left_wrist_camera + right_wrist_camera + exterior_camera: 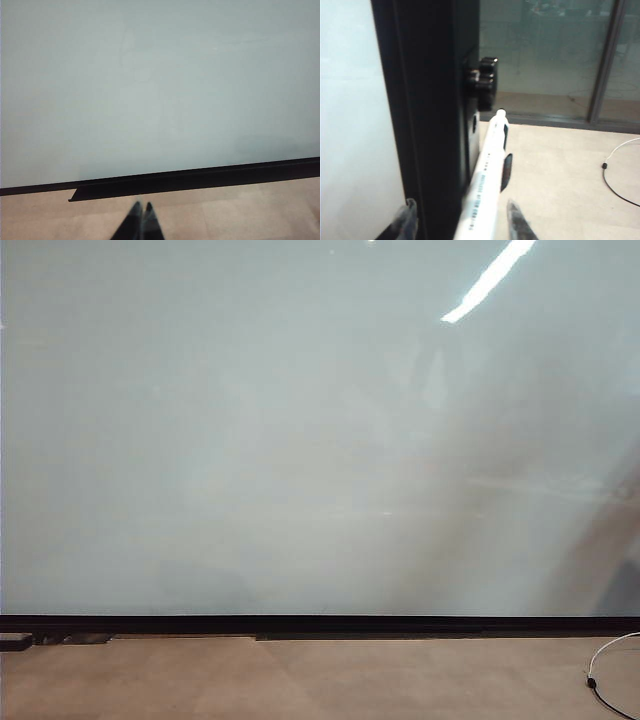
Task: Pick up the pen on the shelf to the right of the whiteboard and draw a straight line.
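The slim white plastic pen (487, 175), with small dark print along its barrel too blurred to read and a dark clip, lies against the black frame (427, 125) at the edge of the glossy pale grey-white whiteboard (350, 125). The right hand (460, 222) straddles the pen, fingers parted on either side, not yet clamped. The left hand (140, 220), fingertips pressed together, hangs before the whiteboard's thin black bottom edge.

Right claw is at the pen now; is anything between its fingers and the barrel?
Nothing visible. In the right wrist view the pen lies between the right claw's fingers, beside the black frame.
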Robot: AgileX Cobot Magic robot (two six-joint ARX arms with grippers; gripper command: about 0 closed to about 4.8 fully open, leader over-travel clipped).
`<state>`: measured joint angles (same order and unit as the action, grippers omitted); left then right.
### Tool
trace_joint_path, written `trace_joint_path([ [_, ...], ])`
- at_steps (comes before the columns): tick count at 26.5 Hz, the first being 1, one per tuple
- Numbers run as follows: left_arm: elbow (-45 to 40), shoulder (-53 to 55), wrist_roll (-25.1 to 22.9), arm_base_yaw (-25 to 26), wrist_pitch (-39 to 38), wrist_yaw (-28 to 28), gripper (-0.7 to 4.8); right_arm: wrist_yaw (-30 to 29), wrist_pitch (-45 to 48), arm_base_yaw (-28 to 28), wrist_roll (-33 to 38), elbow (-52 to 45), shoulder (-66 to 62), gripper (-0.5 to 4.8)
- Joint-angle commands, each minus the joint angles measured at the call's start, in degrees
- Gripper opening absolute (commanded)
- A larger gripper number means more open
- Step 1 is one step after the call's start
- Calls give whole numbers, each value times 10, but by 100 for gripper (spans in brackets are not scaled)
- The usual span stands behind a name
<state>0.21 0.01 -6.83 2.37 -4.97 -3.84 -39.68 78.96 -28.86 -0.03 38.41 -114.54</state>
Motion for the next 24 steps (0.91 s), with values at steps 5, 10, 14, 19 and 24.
trace_joint_path([
  [5, 2, 0, 0, 0, 8, 0, -5, 12, 12, 0, -2, 3, 1, 236],
  [10, 2, 0, 0, 0, 7, 0, -5, 24, 13, 0, -4, 4, 1, 230],
  [14, 2, 0, 0, 0, 7, 0, -5, 24, 13, 0, -5, 4, 1, 229],
  [19, 2, 0, 0, 0, 8, 0, -5, 23, 14, 0, -5, 4, 1, 227],
  [24, 2, 0, 0, 0, 7, 0, -5, 23, 15, 0, -7, 4, 1, 170],
])
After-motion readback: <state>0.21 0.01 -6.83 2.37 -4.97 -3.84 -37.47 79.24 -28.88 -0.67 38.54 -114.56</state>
